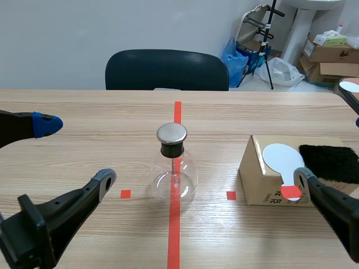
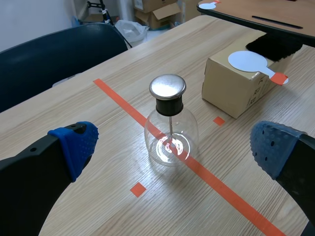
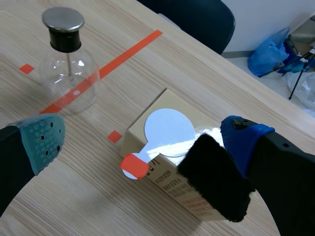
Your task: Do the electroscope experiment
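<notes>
The electroscope (image 1: pixel 175 168), a clear glass flask with a black neck and round metal cap, stands on the red centre line. It appears between the open fingers of my left gripper (image 2: pixel 174 149) and ahead of them, untouched; in the scene view that gripper (image 1: pixel 76 152) is left of the flask. A white disc paddle (image 1: pixel 282 159) with a red handle lies on a cardboard box (image 1: pixel 263 182), beside a black fur pad (image 1: pixel 331 162). My right gripper (image 3: pixel 142 137) hangs open above the box, over the paddle (image 3: pixel 170 132) and fur pad (image 3: pixel 216 182), holding nothing.
A dark chair (image 1: pixel 167 70) stands at the table's far edge. Boxes and bags (image 1: pixel 331 53) lie on the floor beyond the far right corner. Bare wood stretches between the flask and box.
</notes>
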Robot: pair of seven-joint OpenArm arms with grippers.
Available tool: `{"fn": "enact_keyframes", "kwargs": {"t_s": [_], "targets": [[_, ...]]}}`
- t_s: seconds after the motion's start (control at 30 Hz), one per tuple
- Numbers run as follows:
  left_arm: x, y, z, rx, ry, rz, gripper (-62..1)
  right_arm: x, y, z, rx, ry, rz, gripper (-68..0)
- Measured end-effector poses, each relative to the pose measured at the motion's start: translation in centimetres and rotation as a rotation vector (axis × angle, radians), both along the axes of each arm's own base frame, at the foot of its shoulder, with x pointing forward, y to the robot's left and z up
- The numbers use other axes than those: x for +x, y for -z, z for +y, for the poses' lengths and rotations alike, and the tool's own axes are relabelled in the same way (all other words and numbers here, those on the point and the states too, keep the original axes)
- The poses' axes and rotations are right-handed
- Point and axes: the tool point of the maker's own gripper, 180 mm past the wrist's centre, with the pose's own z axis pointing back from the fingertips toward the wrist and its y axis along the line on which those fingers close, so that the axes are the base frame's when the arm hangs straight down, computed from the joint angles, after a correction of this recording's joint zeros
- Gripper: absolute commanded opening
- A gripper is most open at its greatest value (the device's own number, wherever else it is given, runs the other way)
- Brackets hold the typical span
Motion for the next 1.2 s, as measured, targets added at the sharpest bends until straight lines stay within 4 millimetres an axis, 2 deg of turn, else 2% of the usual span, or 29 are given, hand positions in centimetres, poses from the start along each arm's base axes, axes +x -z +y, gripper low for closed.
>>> {"fn": "enact_keyframes", "kwargs": {"t_s": [1.2], "targets": [[0.01, -0.05, -0.01, -0.002, 0.000, -0.002, 1.4, 0.00, -0.17, 0.26, -0.002, -0.022, -0.007, 0.4]]}}
